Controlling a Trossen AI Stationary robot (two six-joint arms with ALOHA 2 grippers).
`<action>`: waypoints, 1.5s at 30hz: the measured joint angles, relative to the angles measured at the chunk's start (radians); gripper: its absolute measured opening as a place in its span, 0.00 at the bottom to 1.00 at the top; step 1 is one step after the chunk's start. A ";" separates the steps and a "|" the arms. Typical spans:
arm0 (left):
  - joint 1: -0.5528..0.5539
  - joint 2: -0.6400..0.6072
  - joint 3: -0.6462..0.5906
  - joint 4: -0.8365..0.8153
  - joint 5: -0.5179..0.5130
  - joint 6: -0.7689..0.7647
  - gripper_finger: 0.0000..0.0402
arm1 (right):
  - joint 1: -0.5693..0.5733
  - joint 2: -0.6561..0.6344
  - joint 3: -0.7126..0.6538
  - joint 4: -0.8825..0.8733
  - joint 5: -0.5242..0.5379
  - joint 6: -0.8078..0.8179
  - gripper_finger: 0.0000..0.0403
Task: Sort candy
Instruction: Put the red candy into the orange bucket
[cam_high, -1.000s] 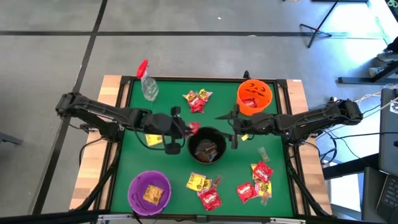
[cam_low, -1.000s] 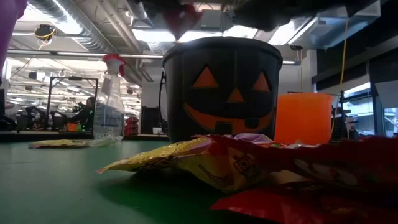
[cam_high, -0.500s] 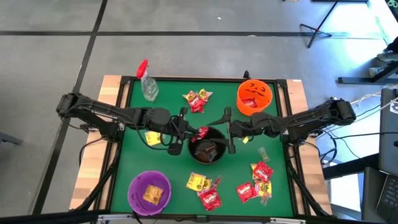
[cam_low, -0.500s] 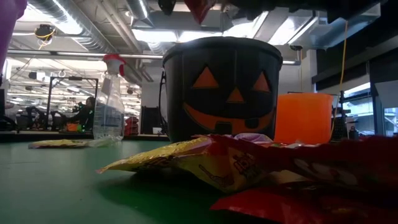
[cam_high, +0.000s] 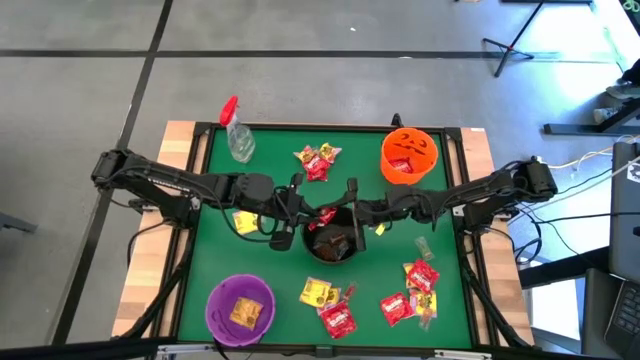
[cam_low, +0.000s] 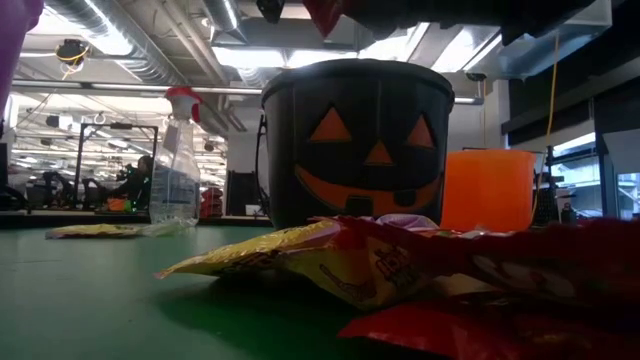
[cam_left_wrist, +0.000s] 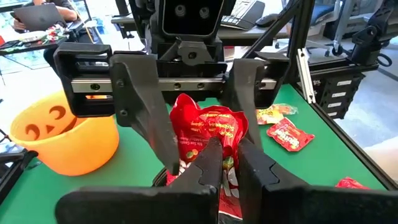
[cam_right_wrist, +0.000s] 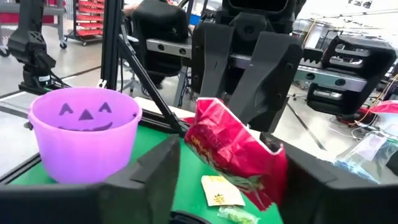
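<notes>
My left gripper (cam_high: 312, 210) is shut on a red candy packet (cam_high: 326, 213) above the far rim of the black pumpkin bowl (cam_high: 333, 240). My right gripper (cam_high: 352, 208) faces it from the table's right, open. Its two fingers stand on either side of the packet (cam_right_wrist: 233, 149); whether they touch it I cannot tell. Loose red and yellow candy lies in heaps at the far middle (cam_high: 318, 160), the near middle (cam_high: 330, 305) and the near right (cam_high: 418, 285). In the low view the held packet (cam_low: 322, 10) shows only at the top edge. My left gripper pinches the red packet between its two fingers (cam_left_wrist: 208, 162) by the end nearest them (cam_left_wrist: 219, 146). The fingers come almost level from the table's left. The packet sticks out past the fingertips toward my right gripper, lifted clear above the black bowl.
An orange pumpkin bowl (cam_high: 408, 155) stands at the far right and a purple one (cam_high: 240, 308) with yellow candy at the near left. A clear spray bottle with a red top (cam_high: 237, 135) stands at the far left. A yellow packet (cam_high: 245, 222) lies under my left arm.
My right gripper has gone toward the table's left, up to the red packet, until its fingers stand on either side of it. My left gripper has tipped up nearer level and brought the packet a little toward the right, over the black bowl's rim.
</notes>
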 joint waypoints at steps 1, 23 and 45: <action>0.000 0.000 0.000 -0.001 0.000 0.000 0.03 | 0.000 0.000 0.000 -0.006 0.000 -0.007 0.49; 0.000 0.000 0.000 -0.005 -0.075 -0.049 0.22 | 0.000 -0.005 0.000 -0.052 0.056 -0.047 0.13; -0.016 -0.212 -0.002 -0.146 -0.270 -0.045 0.41 | -0.048 -0.214 0.000 -0.364 0.426 -0.044 0.10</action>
